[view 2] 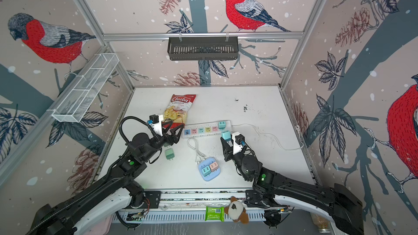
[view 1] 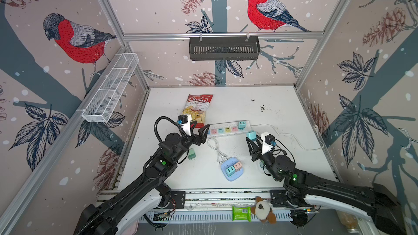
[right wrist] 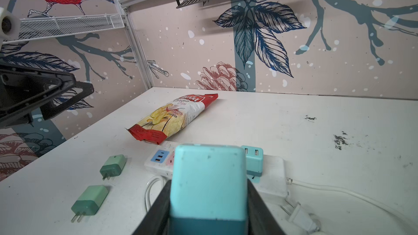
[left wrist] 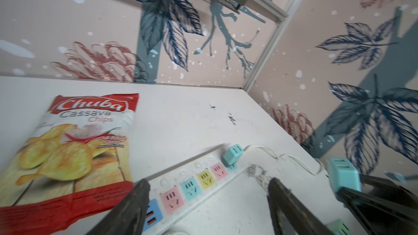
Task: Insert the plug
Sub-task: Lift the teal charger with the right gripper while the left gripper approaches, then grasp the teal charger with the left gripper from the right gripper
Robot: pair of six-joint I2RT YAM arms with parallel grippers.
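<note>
One plug [right wrist: 208,181]: teal cube clamped in the right gripper [view 1: 252,141], raised just beside the cable end of the power strip [view 1: 226,130]; prongs hidden in every view.
Right gripper: jaws closed on the plug's sides; in the right wrist view the frame edge cuts off its fingers.
Power strip: white, flat on the table [view 1: 282,109]; in the right wrist view the plug hides its middle sockets.
Seated plug [view 1: 241,125]: second teal cube, in the end socket.
Left gripper [view 1: 200,125]: jaws wide, nothing between them; hovers by the strip's USB end.
Green plugs [right wrist: 90,200]: three, loose on the table; in both top views the left arm mostly covers one.
Chips bag [view 1: 196,109]: behind the strip; blurred in the left wrist view.
</note>
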